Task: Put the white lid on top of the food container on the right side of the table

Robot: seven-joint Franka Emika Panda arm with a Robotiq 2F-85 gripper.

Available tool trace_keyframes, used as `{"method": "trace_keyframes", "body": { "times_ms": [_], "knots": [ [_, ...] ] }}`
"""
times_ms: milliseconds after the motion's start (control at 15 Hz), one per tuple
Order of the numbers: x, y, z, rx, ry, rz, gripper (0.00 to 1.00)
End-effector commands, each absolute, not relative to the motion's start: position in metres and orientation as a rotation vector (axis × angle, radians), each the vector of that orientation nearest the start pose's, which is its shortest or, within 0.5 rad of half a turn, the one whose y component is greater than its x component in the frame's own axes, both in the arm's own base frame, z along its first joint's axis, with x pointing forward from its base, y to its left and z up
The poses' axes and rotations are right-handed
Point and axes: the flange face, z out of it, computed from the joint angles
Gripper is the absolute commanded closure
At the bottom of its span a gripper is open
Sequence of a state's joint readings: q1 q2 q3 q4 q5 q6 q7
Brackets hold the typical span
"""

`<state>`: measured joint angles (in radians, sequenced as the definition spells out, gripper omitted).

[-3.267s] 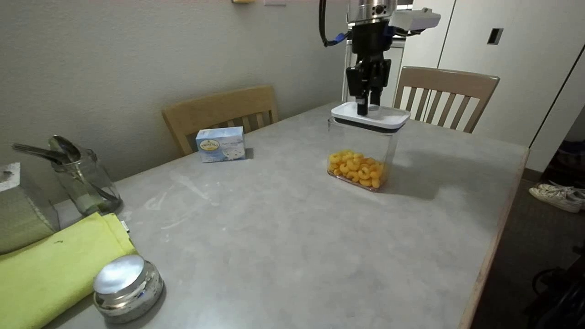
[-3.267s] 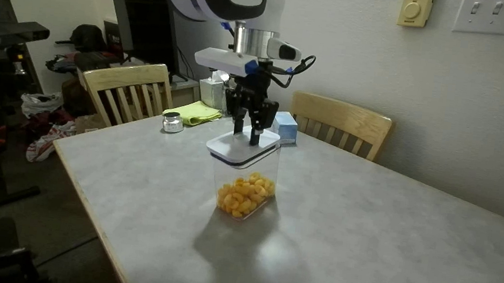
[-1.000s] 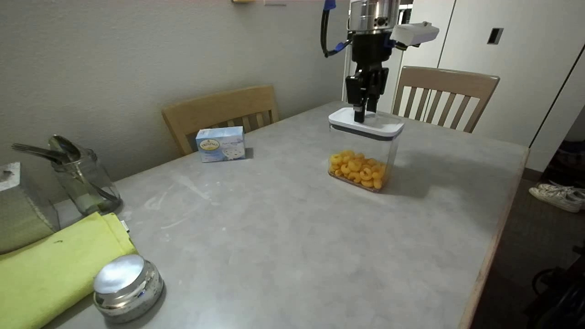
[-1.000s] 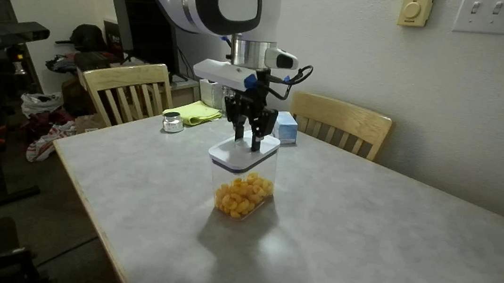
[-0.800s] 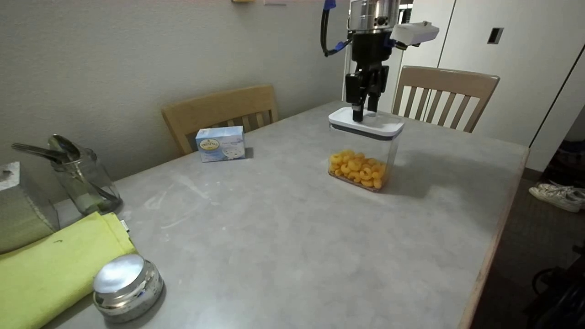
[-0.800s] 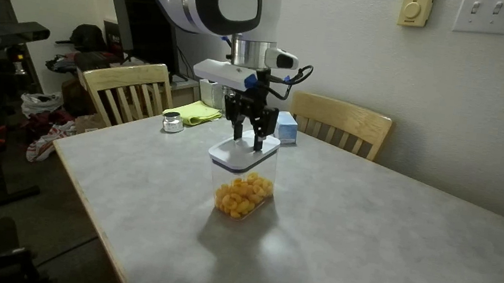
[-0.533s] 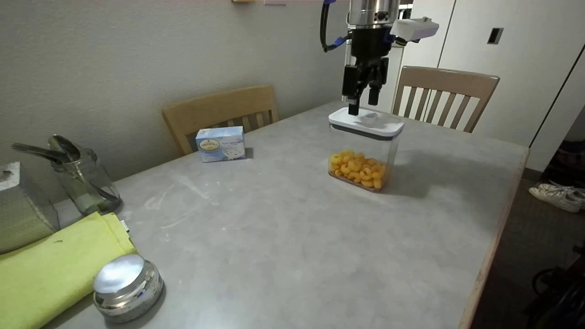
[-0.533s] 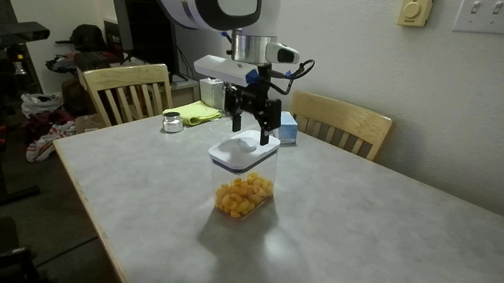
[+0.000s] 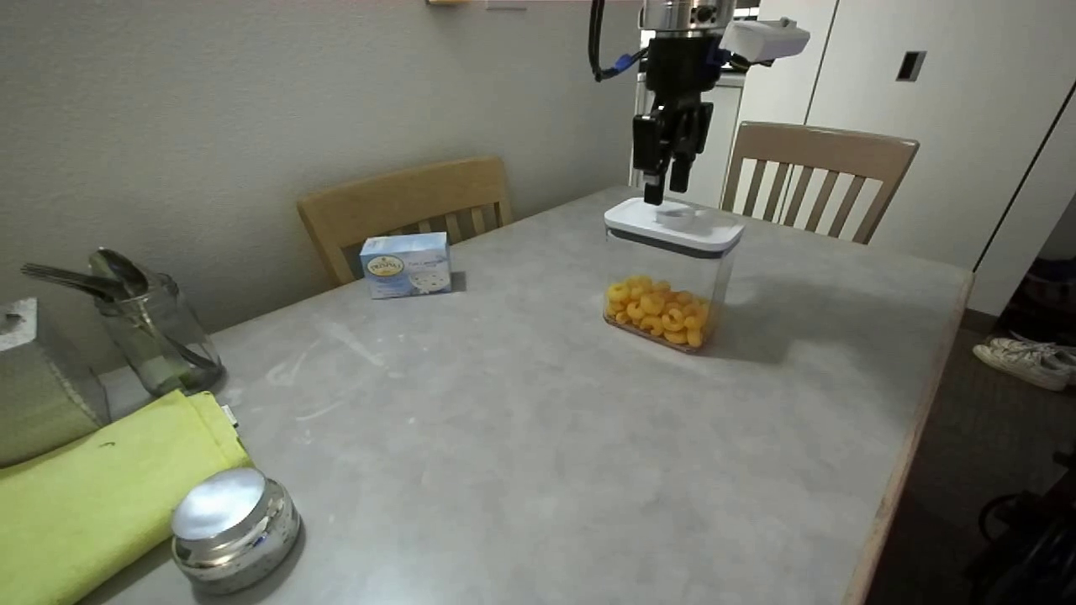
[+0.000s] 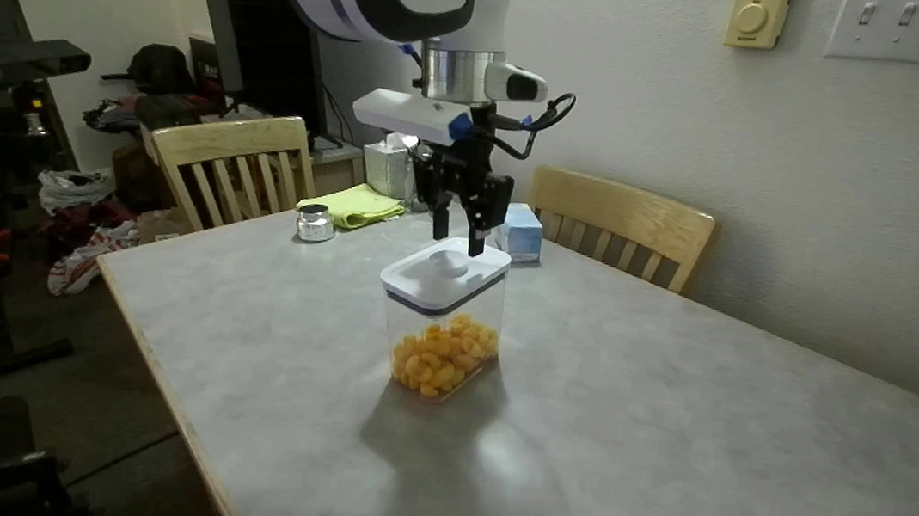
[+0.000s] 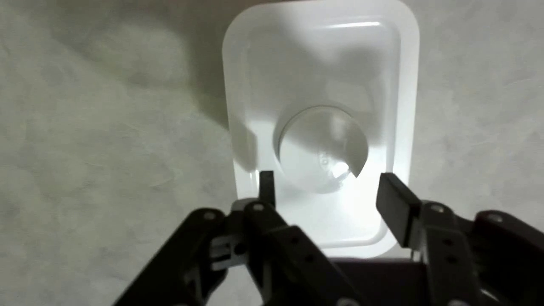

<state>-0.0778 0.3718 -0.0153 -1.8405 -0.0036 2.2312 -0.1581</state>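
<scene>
The white lid (image 9: pixel 706 228) lies level on top of the clear food container (image 9: pixel 664 267), which shows yellow food pieces in its lower part. In an exterior view the lid (image 10: pixel 422 281) also covers the container (image 10: pixel 450 339) evenly. A round white knob (image 11: pixel 312 153) stands up in the lid's middle. My gripper (image 9: pixel 667 193) is above the lid, apart from it, with nothing between its fingers. In the wrist view the gripper (image 11: pixel 327 180) is open, its fingertips standing wide apart over the lid. The container's walls are hidden under the lid there.
On the grey table (image 9: pixel 504 437) stand a blue-white tea box (image 9: pixel 408 266), a shiny metal jar (image 9: pixel 235 529), a yellow cloth (image 9: pixel 118 496) and a glass jar with cutlery (image 9: pixel 160 336). Wooden chairs (image 10: pixel 620 216) stand at the table's edges.
The lid went from raised and slightly tilted to flat on the container. The fingers let go of its knob, spread, and my gripper rose. Since half a second ago they have drawn somewhat closer together.
</scene>
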Motion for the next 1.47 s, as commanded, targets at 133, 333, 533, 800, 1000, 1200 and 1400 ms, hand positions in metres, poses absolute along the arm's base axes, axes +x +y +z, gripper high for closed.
{"method": "trace_keyframes", "body": {
  "times_ms": [133, 333, 533, 800, 1000, 1200, 1400],
  "knots": [
    [0.627, -0.062, 0.315, -3.111, -0.098, -0.007, 0.82],
    [0.624, -0.063, 0.306, -3.101, -0.079, 0.016, 0.99],
    [0.623, -0.067, 0.299, -3.092, -0.053, 0.022, 1.00],
    [0.621, -0.071, 0.284, -3.086, -0.021, 0.042, 1.00],
    [0.619, -0.073, 0.276, -3.094, -0.022, 0.052, 1.00],
    [0.619, -0.072, 0.273, -3.095, -0.028, 0.051, 1.00],
    [0.619, -0.068, 0.291, -3.097, -0.048, 0.010, 1.00]
  ]
}}
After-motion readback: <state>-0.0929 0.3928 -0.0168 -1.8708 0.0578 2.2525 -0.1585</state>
